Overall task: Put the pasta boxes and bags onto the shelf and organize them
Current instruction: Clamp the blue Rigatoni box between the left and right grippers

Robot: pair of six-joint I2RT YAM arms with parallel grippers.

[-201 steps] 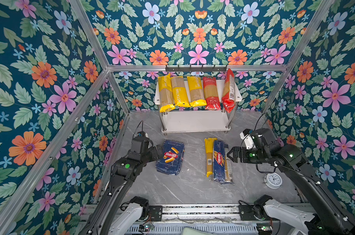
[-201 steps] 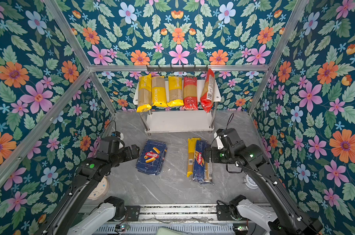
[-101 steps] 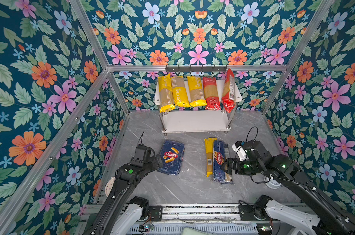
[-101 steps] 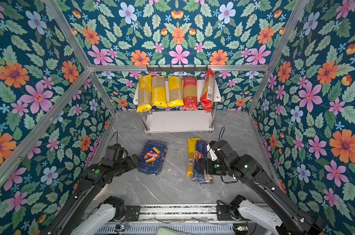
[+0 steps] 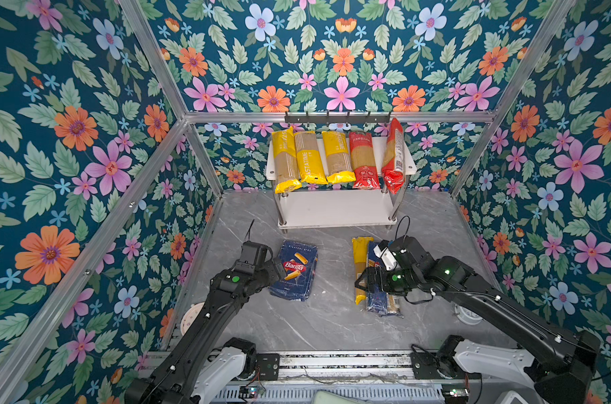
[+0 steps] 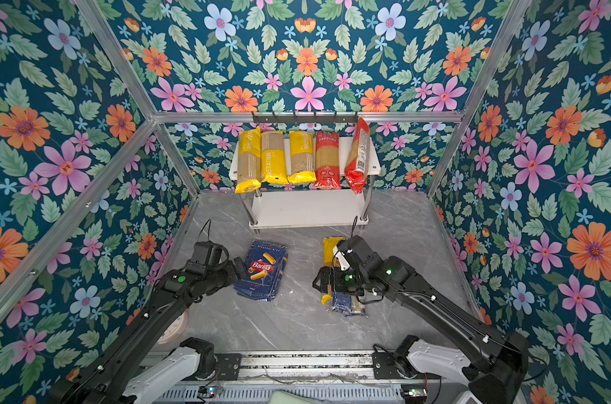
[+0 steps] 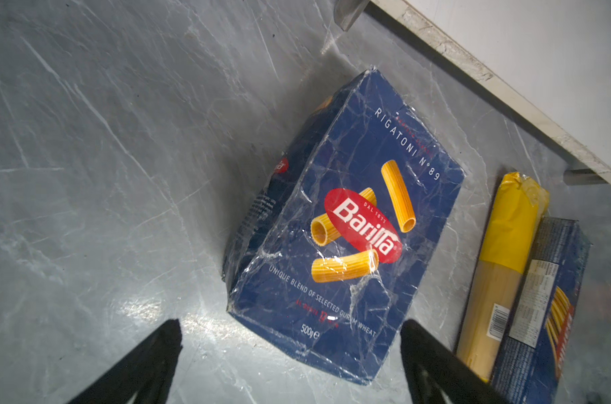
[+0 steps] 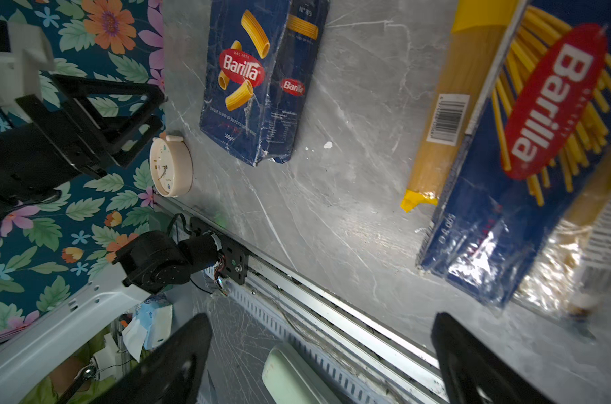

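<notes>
The dark blue Barilla pasta box [image 5: 294, 276] [image 6: 263, 276] [image 7: 349, 227] [image 8: 258, 80] lies flat on the grey floor. My left gripper [image 5: 278, 270] [image 7: 290, 330] stands open at its near left edge, holding nothing. On the floor to the right lie a yellow bag [image 5: 360, 266] [image 8: 444, 115], a blue Barilla box [image 5: 376, 302] [image 8: 527, 147] and a clear bag [image 5: 395, 309]. My right gripper [image 5: 365, 284] [image 8: 321, 321] hovers open over them, empty. The shelf [image 5: 335, 210] carries three yellow and two red bags [image 5: 365, 162] on its top board.
A black hook rail [image 5: 337, 117] runs above the shelf. A round white clock [image 5: 191, 316] [image 8: 171, 164] sits by the left wall and another [image 5: 467, 313] lies under the right arm. Flowered walls close three sides. The arm rail [image 5: 332, 363] edges the front.
The right gripper has moved left and toward the front, over the floor packs. The left arm has dropped lower beside the box. Both grippers stayed open.
</notes>
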